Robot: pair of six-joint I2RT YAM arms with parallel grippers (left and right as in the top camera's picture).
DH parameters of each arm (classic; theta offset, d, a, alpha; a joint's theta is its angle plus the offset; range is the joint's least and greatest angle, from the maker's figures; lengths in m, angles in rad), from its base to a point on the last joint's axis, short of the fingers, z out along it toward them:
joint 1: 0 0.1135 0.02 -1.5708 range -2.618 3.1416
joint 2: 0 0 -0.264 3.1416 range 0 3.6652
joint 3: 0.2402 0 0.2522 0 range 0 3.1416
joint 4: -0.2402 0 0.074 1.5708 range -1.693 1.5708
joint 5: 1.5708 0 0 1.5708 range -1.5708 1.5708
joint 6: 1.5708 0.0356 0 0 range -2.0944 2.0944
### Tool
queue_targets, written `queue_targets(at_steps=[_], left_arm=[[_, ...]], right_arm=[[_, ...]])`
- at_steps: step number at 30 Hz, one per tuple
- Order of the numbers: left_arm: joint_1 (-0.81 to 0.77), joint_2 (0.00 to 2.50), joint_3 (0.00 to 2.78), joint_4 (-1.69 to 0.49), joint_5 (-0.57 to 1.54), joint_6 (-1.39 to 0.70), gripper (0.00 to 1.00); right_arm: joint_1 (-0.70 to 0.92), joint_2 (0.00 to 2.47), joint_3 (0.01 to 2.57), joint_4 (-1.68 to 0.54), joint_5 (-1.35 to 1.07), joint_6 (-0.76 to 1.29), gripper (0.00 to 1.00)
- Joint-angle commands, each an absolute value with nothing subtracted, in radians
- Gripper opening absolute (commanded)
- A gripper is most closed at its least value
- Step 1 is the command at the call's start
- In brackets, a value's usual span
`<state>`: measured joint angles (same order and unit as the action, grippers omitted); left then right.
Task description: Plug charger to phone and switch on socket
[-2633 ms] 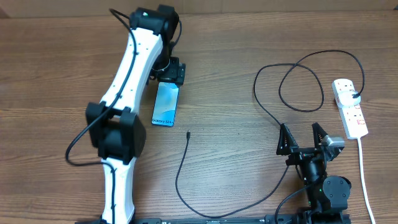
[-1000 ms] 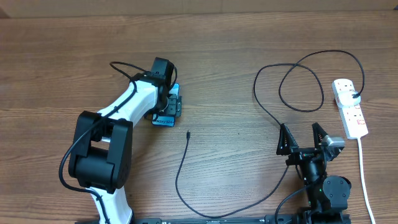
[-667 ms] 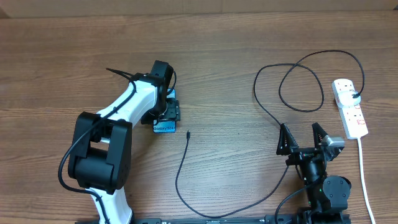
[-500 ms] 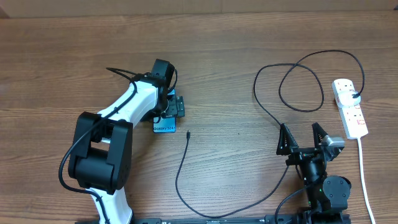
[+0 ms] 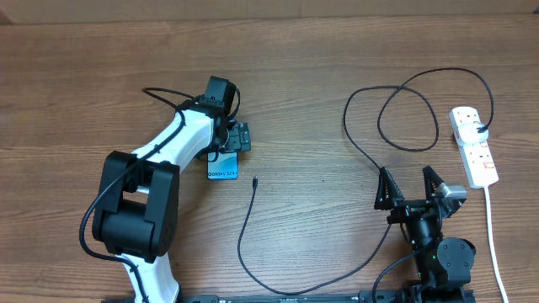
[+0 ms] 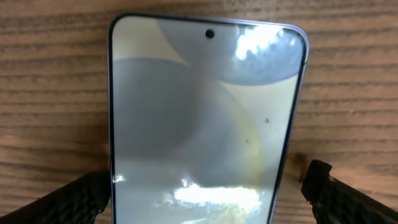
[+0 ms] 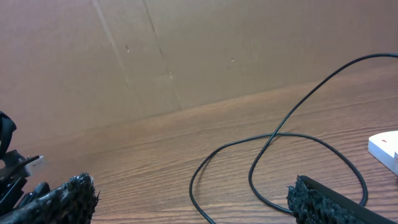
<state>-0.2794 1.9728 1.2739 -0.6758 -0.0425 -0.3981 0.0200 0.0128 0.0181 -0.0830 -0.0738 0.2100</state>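
Note:
The phone [image 5: 223, 167] lies flat on the wooden table, its far part hidden under my left gripper [image 5: 232, 143]. In the left wrist view the phone [image 6: 205, 112] fills the frame, screen up. My left gripper [image 6: 205, 193] is open, its fingers [image 6: 74, 199] straddling the phone's middle with small gaps on both sides. The charger's tip [image 5: 254, 179] rests just right of the phone, and the cable [image 5: 242, 252] runs toward the front, then right and up in loops [image 5: 404, 109] to the socket [image 5: 473, 145]. My right gripper [image 5: 406, 177] stands open and empty near the front right.
The socket's white cord [image 5: 493, 236] runs down the right edge. In the right wrist view a cable loop [image 7: 273, 134] lies ahead of my right gripper [image 7: 193, 199], with the socket's corner [image 7: 385, 146] at the right and a cardboard wall [image 7: 186, 50] behind.
My left gripper slid the phone toward the front, nearer the cable tip, then opened and let it go. The right arm has not moved.

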Motion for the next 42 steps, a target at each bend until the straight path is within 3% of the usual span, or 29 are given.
queue_targets(at_steps=[1, 31, 42], left_arm=[[-0.274, 1.975, 1.264, -0.694, -0.059, -0.341, 1.0], [-0.268, 1.975, 1.263, -0.723, -0.058, -0.337, 1.0], [-0.254, 1.975, 1.274, -0.734, 0.083, -0.338, 1.0]], right_arm=[[0.017, 0.002, 0.008, -0.08, -0.069, 0.216, 1.0], [0.018, 0.002, 0.008, -0.078, -0.07, 0.216, 1.0], [0.016, 0.006, 0.046, -0.033, -0.264, 0.284, 1.0]])
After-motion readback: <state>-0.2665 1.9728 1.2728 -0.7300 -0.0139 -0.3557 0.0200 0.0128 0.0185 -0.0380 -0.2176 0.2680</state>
